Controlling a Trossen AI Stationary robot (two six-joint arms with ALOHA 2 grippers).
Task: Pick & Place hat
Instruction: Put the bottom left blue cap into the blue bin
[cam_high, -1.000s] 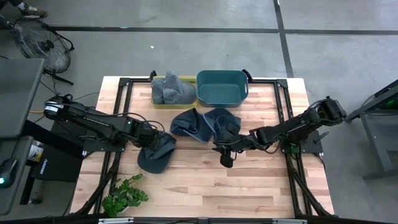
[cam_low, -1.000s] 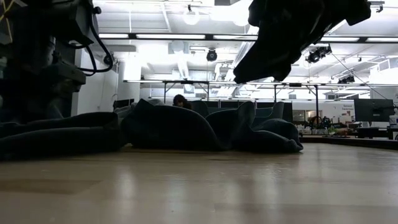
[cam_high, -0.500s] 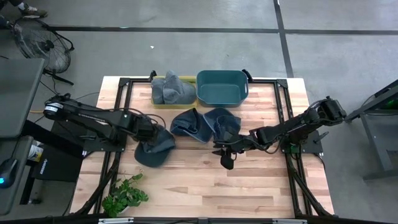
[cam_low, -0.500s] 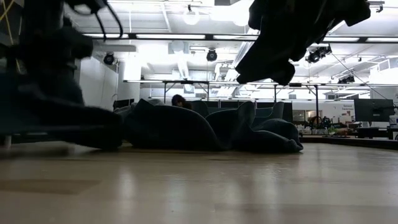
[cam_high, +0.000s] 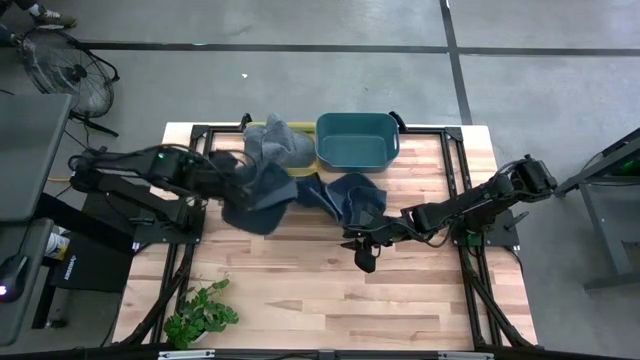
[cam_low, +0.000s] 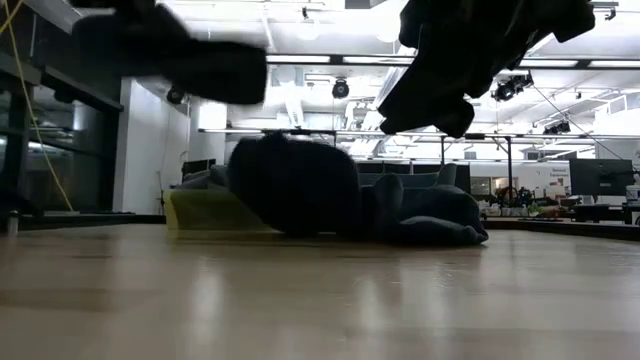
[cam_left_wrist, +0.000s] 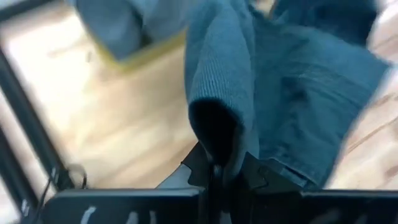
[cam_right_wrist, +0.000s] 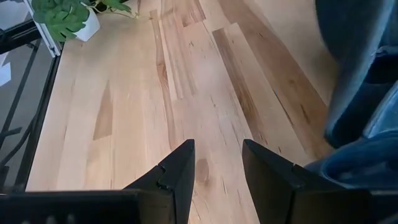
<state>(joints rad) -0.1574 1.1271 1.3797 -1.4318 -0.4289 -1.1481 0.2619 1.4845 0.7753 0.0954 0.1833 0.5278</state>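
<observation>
Hat (cam_high: 258, 195), a dark blue knitted one, hangs pinched in the left tool (cam_left_wrist: 221, 171), whose fingers are pressed together on a fold of its cuff, as the left wrist view shows; it is lifted off the surface (cam_high: 330, 295) and drapes away from the tool toward the table's middle, its long axis running roughly from the tool outward. Just beyond it, at the surface's far edge, sits the yellow tray (cam_high: 262, 165) already holding grey-blue hats, so the carry looks to turn on moving the hat a little farther that way; the left arm is clearly the nearer one. Beside the tray stands an empty teal bin (cam_high: 356, 140), and two more hats (cam_high: 345, 198) lie near the middle, close to the held hat's trailing edge, where it might snag. The right tool (cam_right_wrist: 216, 168) hovers low over bare wood with fingers spread, holding nothing. A potted plant (cam_high: 200, 316) stands at the near edge, well apart.
</observation>
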